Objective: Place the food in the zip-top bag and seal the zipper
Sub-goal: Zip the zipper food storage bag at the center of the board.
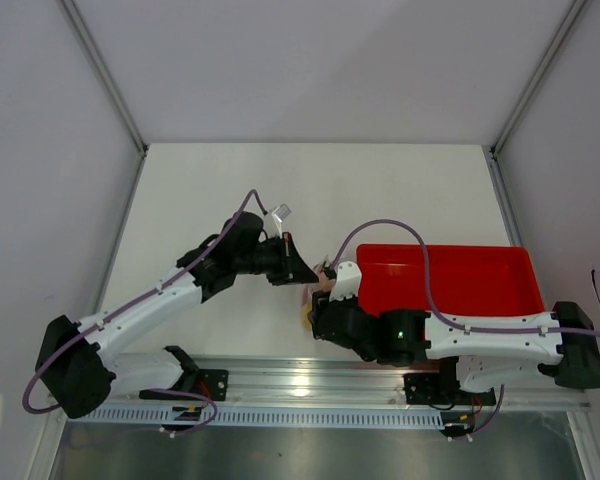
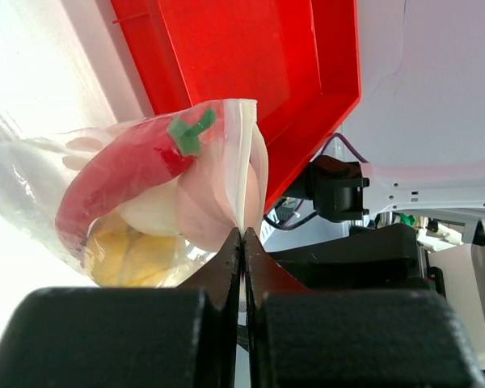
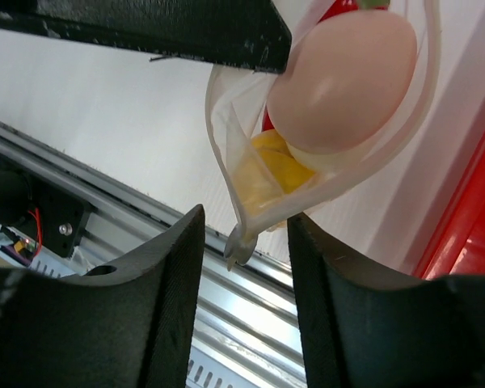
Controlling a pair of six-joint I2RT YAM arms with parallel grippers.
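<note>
**A:** What was recorded from above?

**B:** The left gripper and the right gripper were seen close together over the white tabletop, just left of the red tray. The zip-top bag was seen between them, largely hidden by the arms.

**A:** And from the left wrist?

**B:** The left gripper's jaws were seen pressed together on the bag's pale edge strip. Inside the clear plastic a red chilli, a white egg and a yellow ball were made out. A pinkish-cream egg was seen bulging against the pinched edge. The red tray was seen behind the bag.

**A:** And from the right wrist?

**B:** The right gripper's jaws were seen apart, with a lower corner of the bag hanging in the gap. Whether that corner was touched by either finger could not be told. The pinkish-cream egg and the yellow ball were visible through the plastic above. A silver rail was seen below.
</note>
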